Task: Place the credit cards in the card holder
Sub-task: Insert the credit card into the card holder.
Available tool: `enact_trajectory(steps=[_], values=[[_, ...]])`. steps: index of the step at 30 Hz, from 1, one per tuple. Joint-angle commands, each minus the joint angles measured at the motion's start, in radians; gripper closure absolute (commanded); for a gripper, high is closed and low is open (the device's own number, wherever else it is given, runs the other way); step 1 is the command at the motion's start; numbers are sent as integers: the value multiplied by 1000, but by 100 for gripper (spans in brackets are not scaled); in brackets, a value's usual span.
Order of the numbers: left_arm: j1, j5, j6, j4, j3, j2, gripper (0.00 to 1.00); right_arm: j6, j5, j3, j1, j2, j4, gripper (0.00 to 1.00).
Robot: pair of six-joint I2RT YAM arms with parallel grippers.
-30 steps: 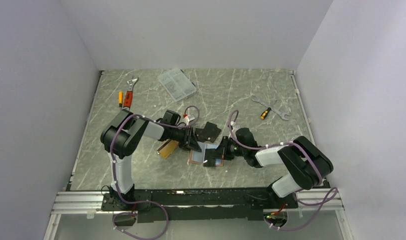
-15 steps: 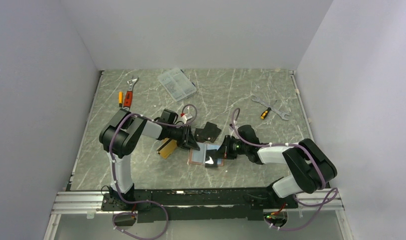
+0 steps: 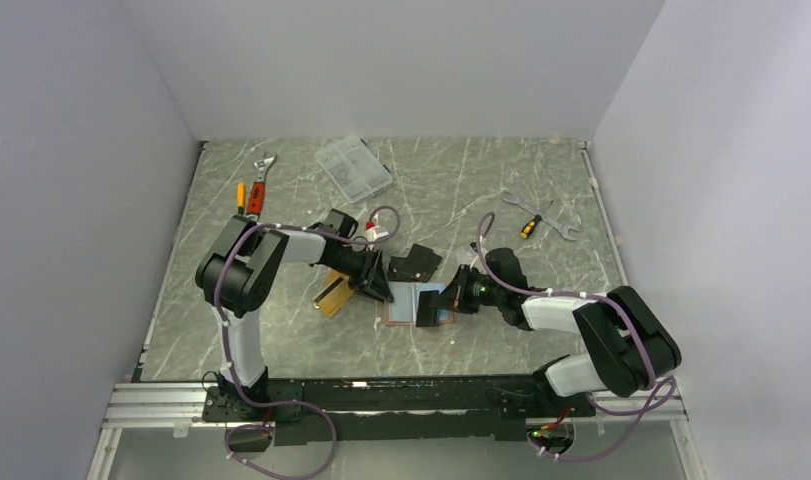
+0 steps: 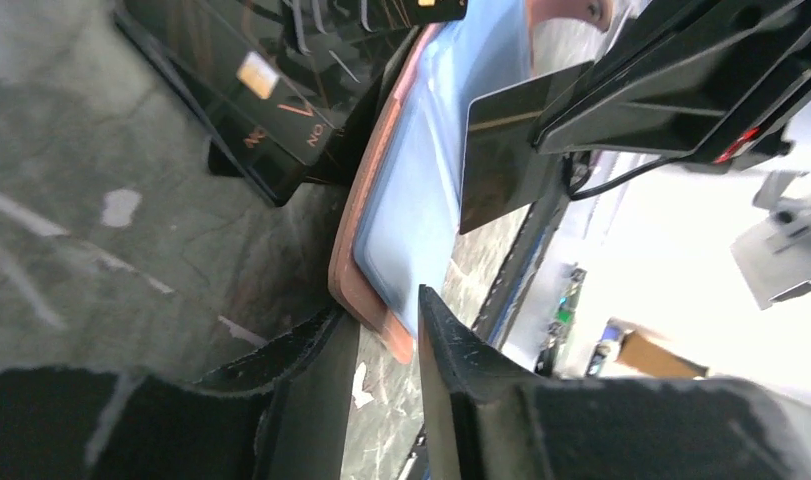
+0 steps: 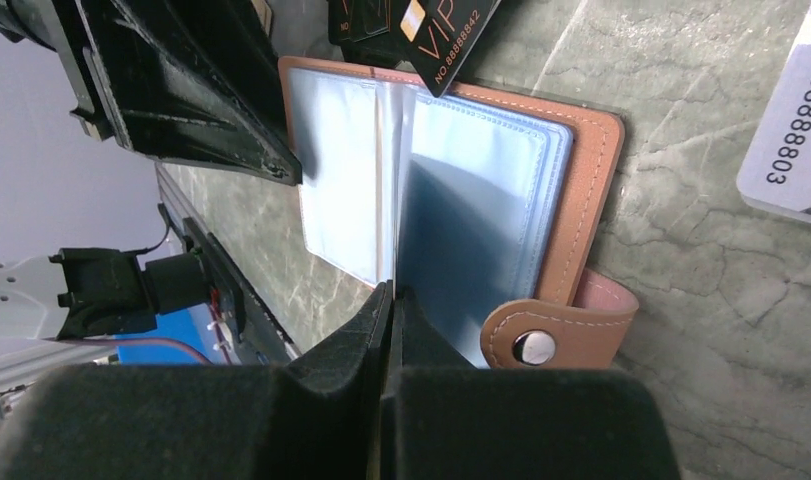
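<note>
The wallet (image 5: pixel 591 180) lies open on the table (image 3: pixel 461 190) at the middle of the overhead view, pale-blue sleeves up, with its snap tab at the lower right of the right wrist view. The right pincer (image 5: pixel 391 290) is closed tight on a thin dark card (image 4: pixel 501 150), held on edge over the wallet's centre fold. The left pincer (image 4: pixel 381 315) stands narrowly apart at the wallet's left edge, with one pink corner in the gap. I cannot tell whether it touches.

A grey card (image 5: pixel 786 130) lies on the table at the right edge of the right wrist view, apart from the wallet. An orange card (image 3: pixel 331 297) lies left of the left pincer. Black cards (image 5: pixel 421 30) overlap the wallet's top edge.
</note>
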Motion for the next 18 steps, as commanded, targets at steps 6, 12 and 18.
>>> enact_trajectory(steps=[6,12,18], values=[[-75,-159,353,-314,62,-6,77,25,-8,-3,-20,-51,72,100],[-123,-196,449,-384,69,-27,78,23,-13,-18,-27,-31,116,100],[-99,-100,440,-410,99,-49,2,25,-21,-83,-26,9,142,100]])
